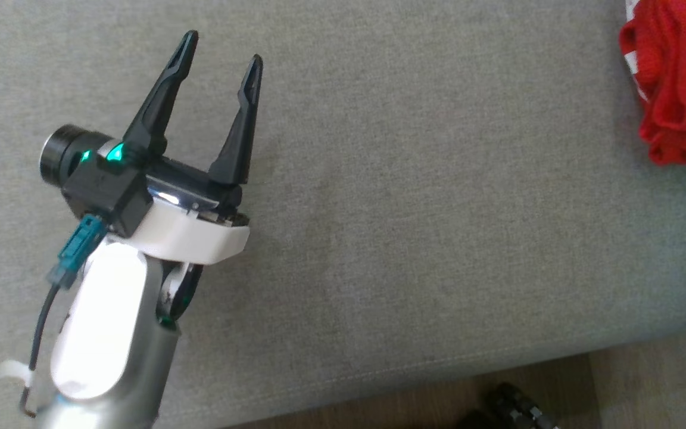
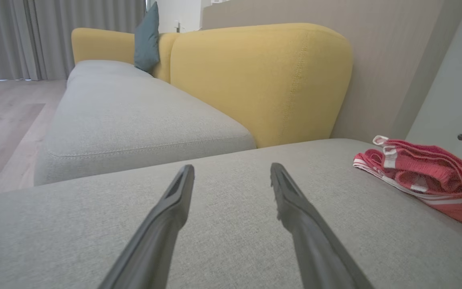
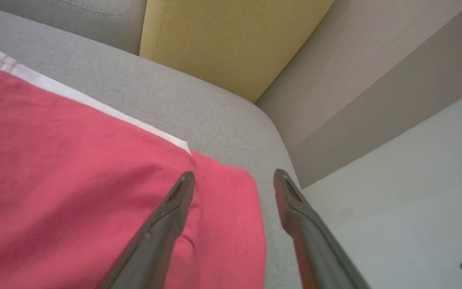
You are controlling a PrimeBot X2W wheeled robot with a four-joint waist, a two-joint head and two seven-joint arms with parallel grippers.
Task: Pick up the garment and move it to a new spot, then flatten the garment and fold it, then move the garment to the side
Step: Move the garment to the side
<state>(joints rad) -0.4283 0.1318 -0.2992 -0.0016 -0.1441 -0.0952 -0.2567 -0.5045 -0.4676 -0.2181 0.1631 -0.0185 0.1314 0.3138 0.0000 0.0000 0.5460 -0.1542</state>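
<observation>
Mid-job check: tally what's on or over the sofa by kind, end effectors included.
red garment: 1
teal pillow: 1
End effectors: 2 (left end effector, right end effector, both open)
Total: 4

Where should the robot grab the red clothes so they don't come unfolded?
Probably at the corner under the open right gripper, whose fingers straddle that edge. The red garment lies in stacked layers on the gray cushion, so come down from above and pinch all the layers together.
</observation>
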